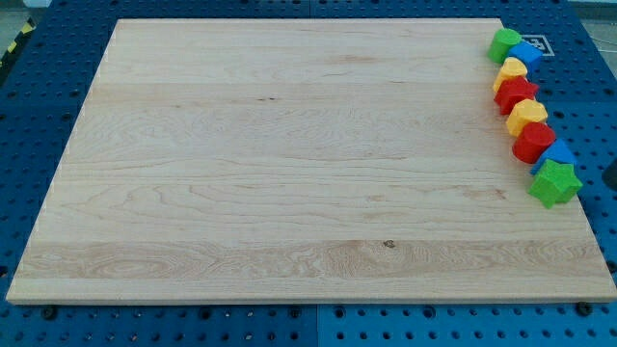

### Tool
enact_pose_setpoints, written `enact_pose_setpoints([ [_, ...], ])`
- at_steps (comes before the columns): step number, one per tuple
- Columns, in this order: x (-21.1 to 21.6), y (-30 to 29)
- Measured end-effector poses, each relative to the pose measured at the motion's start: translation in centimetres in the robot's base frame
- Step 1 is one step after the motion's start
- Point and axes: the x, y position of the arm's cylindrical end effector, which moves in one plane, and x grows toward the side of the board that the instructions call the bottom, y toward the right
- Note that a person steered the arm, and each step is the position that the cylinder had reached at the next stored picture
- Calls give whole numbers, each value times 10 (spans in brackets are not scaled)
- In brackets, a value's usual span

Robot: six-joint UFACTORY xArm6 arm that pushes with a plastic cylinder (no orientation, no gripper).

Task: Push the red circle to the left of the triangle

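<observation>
All the blocks stand in one column along the right edge of the wooden board. From the view's top down they are a green block, a blue block, a yellow block, a red block, a yellow block, a rounded red block that looks like the circle, a blue block that may be the triangle, and a green star-like block. The rounded red block touches the blue one's left side. My tip shows partly at the view's right edge.
The board lies on a blue perforated table. Several blocks hang at or over the board's right edge. A white tag lies behind the top blocks.
</observation>
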Motion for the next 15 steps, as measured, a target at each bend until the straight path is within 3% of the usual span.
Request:
enact_pose_setpoints([
  [1, -52, 0],
  [4, -72, -91],
  [7, -53, -94],
  [10, -7, -111],
  [12, -6, -194],
  [15, 47, -160],
])
